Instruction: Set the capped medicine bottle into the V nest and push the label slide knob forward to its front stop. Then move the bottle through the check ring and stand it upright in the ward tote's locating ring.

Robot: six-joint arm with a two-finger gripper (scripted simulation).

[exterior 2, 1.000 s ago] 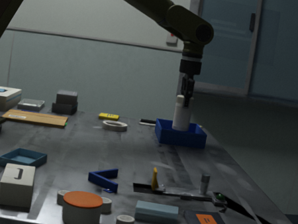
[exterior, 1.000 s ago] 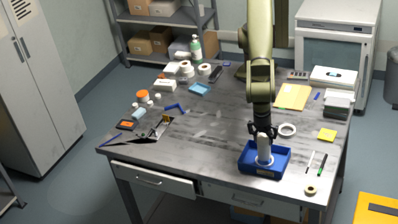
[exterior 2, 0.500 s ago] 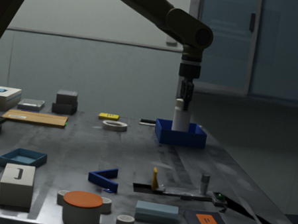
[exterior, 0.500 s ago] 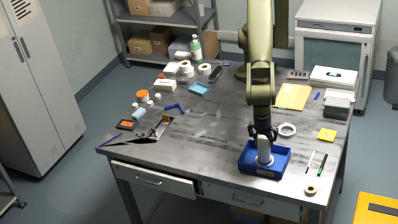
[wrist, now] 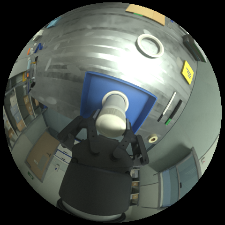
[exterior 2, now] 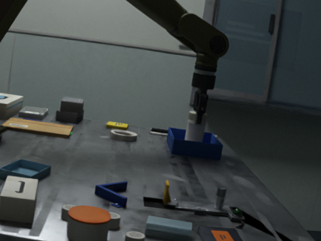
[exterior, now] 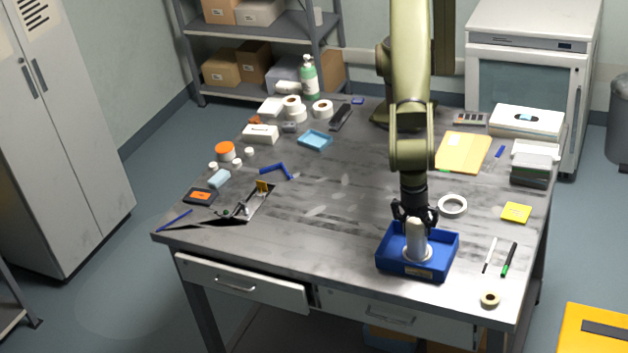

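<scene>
The locating ring (exterior: 417, 253) in the blue ward tote (exterior: 417, 251) is mostly hidden by the white capped medicine bottle (exterior: 415, 237), which stands upright inside it near the table's front right. I hold the bottle by its cap end in my gripper (exterior: 414, 219), which comes straight down from above and is closed on it. The V nest (exterior: 275, 169), a blue angle piece, lies far off on the table's left, and beside it a slide track carries a yellow tab (exterior: 261, 186) and a green knob (exterior: 225, 212). The white check ring (exterior: 452, 205) lies flat behind the tote.
A yellow folder (exterior: 462, 151) lies behind the tote, with stacked boxes (exterior: 531, 169) to its right. A yellow pad (exterior: 516, 212), two pens (exterior: 499, 256) and a small tape roll (exterior: 490, 299) sit right of the tote. The table's front edge runs just below the tote.
</scene>
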